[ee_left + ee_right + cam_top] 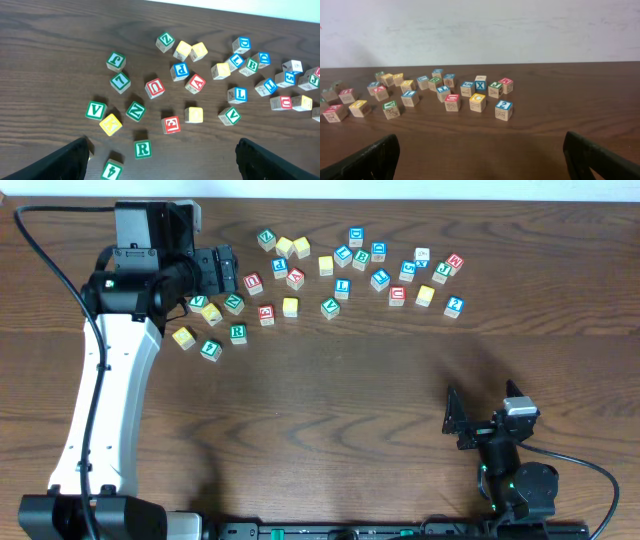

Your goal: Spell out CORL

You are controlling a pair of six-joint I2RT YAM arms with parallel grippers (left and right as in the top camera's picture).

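A: Brown wood-grain worktop (330, 400), alphabet cubes (360, 260) scattered loose along the far side, nothing lined up. Any word started?

B: No, CORL wasn't begun, by the look of it. The green R cube (142, 149) sat at the near left fringe of the scatter, close to a green 4 cube (111, 170). The blue L cube (240, 94) was mid-scatter, just beside a green V cube (230, 116).

A: C and O?

B: Couldn't tell. Several yellow-topped cubes (183, 50) showed no letter on top. They'd need turning, I'd guess.

A: Pincers?

B: The left pincer (162, 150) was spread wide and held nothing. It hung over the left part of the scatter with the R just ahead of its fingers, probably lined up for a first pick. The right pincer (480, 142) was released too, and empty. It sat low at the near edge, well apart from the cubes, likely to keep out of the way.

A: Containers?

B: None in view. No tray, no bin. The cubes lay straight on the wood.
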